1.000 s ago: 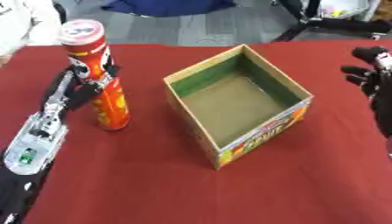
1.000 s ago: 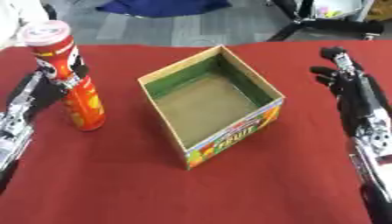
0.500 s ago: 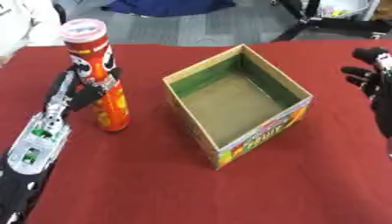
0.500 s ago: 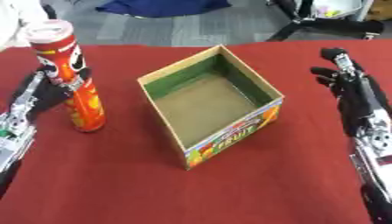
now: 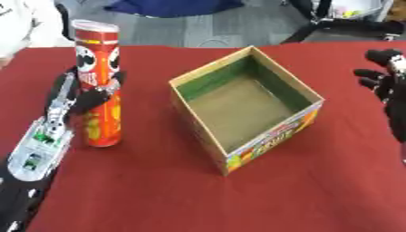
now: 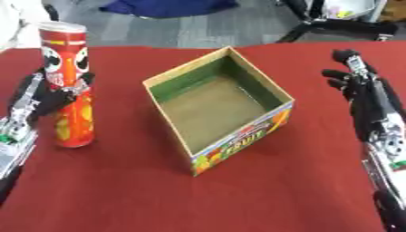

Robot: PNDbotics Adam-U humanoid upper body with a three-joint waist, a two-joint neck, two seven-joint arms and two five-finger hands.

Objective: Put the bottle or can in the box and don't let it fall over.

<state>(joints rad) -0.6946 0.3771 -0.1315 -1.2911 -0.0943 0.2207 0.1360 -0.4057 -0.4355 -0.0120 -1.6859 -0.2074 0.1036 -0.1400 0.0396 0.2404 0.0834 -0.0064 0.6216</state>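
Red tablecloth [image 5: 158,190]; grey floor [image 5: 206,29] beyond.

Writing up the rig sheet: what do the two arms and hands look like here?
Left hand is black, on a silver forearm with a small green patch and dark insets, black lower down. Right hand is black too, with knobbly segmented fingers; its forearm is black with silver-grey sections near the wrist. No loose cables or legible markings visible.

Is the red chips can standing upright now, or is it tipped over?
Upright. The red chips can stands on its base on the red table, lid on top, left of the box. The left hand curls round it.
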